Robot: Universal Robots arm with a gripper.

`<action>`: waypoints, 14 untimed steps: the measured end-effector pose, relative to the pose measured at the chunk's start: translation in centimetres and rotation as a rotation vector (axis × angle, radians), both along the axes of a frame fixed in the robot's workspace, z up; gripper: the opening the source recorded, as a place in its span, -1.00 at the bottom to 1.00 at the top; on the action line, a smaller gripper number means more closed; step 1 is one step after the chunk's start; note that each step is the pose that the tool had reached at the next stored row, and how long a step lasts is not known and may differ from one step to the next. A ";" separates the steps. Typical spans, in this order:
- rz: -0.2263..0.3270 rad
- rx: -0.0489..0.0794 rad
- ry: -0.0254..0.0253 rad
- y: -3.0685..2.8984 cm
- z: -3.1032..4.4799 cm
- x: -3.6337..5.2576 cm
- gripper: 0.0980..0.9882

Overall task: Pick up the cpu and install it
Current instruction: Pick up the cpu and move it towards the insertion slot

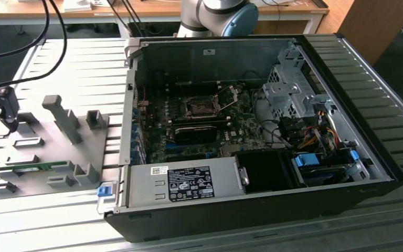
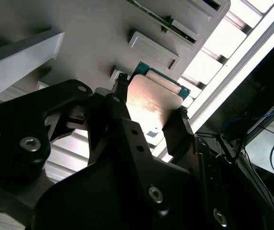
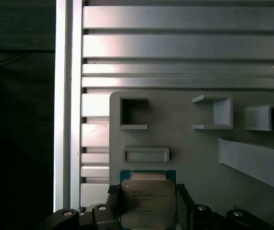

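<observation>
- Second wrist view: the black gripper [image 2: 150, 109] is clamped on the cpu [image 2: 148, 98], its fingers [image 2: 177, 132] pressed to two opposite edges.
- First wrist view: the cpu [image 3: 148, 203], silvery top with a green rim, sits between the tips of the gripper [image 3: 148, 191], just beside a low rectangular holder [image 3: 145, 154] on the grey tray [image 3: 184, 143].
- The cpu is lifted off the tray.
- Exterior view: the gripper [image 1: 6, 113] hangs over the tray [image 1: 110, 144] at the exterior view's left; a green memory stick [image 1: 30, 169] lies in a tray slot.
- Right beside the tray, at the exterior view's right, an open case [image 1: 257, 220] lies on the slatted table [image 1: 75, 63] — inside are a motherboard [image 1: 240, 134] with a square socket [image 1: 201, 108], and a power supply [image 1: 180, 185].
</observation>
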State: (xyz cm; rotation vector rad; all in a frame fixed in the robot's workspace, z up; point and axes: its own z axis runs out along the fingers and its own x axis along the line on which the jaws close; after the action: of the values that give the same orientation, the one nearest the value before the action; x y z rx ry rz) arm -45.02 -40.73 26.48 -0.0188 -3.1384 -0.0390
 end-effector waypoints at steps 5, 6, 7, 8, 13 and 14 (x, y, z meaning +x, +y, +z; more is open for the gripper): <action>-0.001 0.000 0.0004 0.00 1.45 0.02 0.00; -0.001 0.000 0.0004 0.00 1.83 0.02 0.00; -0.001 0.000 0.0003 0.00 2.21 0.02 0.00; -0.001 0.000 0.0004 0.00 2.62 0.01 0.00; -0.001 0.000 0.0004 0.01 4.45 0.01 0.00; -0.001 0.000 0.0003 0.00 4.87 0.01 0.00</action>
State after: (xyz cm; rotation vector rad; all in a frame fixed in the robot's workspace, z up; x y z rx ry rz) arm -45.01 -40.73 31.35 -0.0211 -3.1381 -0.0388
